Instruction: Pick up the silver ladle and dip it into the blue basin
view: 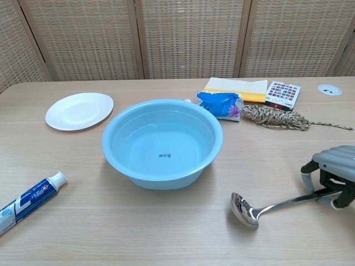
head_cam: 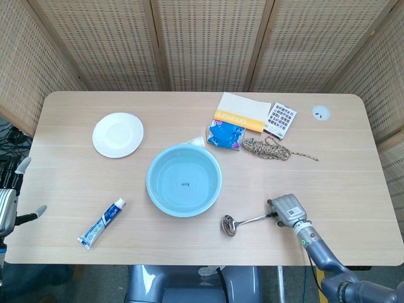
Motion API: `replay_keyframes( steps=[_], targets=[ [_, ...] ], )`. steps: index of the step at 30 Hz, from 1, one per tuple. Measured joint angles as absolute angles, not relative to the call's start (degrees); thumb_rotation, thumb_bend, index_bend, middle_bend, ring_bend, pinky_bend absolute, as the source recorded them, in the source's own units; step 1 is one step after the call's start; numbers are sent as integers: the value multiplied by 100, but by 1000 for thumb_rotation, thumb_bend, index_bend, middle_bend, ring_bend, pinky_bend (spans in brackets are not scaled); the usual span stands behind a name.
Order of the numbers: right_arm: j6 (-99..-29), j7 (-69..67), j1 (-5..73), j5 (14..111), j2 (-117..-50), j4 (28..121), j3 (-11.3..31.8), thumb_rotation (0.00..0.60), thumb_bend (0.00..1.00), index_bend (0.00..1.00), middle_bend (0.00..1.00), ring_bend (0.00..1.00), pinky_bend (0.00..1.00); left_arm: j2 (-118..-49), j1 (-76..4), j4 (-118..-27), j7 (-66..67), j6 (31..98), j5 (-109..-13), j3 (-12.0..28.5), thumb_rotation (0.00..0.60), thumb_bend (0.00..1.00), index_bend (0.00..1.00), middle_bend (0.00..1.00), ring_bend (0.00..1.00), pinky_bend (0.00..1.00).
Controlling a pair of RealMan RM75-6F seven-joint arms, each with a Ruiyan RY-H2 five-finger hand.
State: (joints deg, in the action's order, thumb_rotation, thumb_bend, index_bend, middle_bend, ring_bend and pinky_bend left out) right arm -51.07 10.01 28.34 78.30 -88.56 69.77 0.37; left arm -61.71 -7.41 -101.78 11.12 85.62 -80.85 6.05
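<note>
The silver ladle (head_cam: 243, 221) (view: 269, 206) lies on the table to the right of the blue basin (head_cam: 184, 180) (view: 162, 143), its bowl pointing towards the basin. My right hand (head_cam: 286, 210) (view: 334, 175) holds the far end of the handle, fingers curled around it, near the table's front right. The basin stands mid-table and looks to hold clear water. My left hand (head_cam: 11, 205) hangs off the table's left edge in the head view, fingers apart and holding nothing.
A white plate (head_cam: 117, 134) sits at the back left and a toothpaste tube (head_cam: 101, 223) at the front left. Behind the basin lie a blue packet (head_cam: 225, 134), a yellow booklet (head_cam: 242, 112), a patterned card (head_cam: 281, 119) and a coil of twine (head_cam: 269, 149).
</note>
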Motion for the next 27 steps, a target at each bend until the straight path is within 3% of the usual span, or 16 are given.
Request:
replay_keyframes(
  steps=[13, 27],
  targets=[
    [-5131, 394, 2917, 8355, -7733, 8119, -172, 600, 749, 833, 989, 1000, 1000, -6143, -731, -10195, 1048, 8572, -8113, 592, 600, 0, 0, 0, 0, 0],
    [-4867, 225, 3159, 8144, -6897, 9176, -36, 600, 752, 836, 990, 1000, 1000, -6134, -745, -10185, 1019, 8536, -8082, 600, 600, 0, 0, 0, 0, 0]
  ],
)
